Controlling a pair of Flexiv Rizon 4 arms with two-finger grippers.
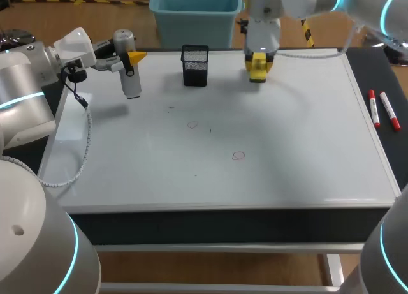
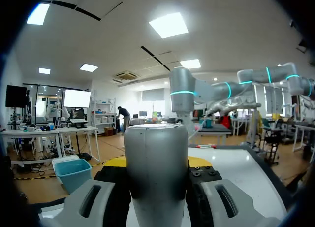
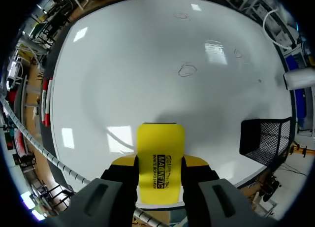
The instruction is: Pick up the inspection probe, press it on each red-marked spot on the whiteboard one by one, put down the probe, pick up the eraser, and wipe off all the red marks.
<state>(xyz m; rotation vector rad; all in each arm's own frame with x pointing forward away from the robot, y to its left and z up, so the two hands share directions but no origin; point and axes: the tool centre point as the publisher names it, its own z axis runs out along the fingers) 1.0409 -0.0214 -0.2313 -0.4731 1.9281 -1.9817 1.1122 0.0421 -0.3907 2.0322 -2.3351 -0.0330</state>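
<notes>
The grey-white inspection probe (image 1: 129,74) hangs upright above the whiteboard's (image 1: 287,134) far left corner, with my left gripper (image 1: 131,59) shut on it. In the left wrist view the probe (image 2: 156,182) fills the space between the fingers of the left gripper (image 2: 156,163). The yellow eraser (image 1: 257,69) is at the board's far edge, and my right gripper (image 1: 257,63) is shut on it. From the right wrist the eraser (image 3: 160,163) shows clamped between the right gripper's (image 3: 160,164) yellow tips. Faint red marks (image 1: 193,124) (image 1: 238,155) lie mid-board.
A black mesh cup (image 1: 195,65) stands at the far edge between the two grippers, beside the eraser in the right wrist view (image 3: 263,138). Two red markers (image 1: 373,108) (image 1: 389,110) lie on the dark surface to the right of the board.
</notes>
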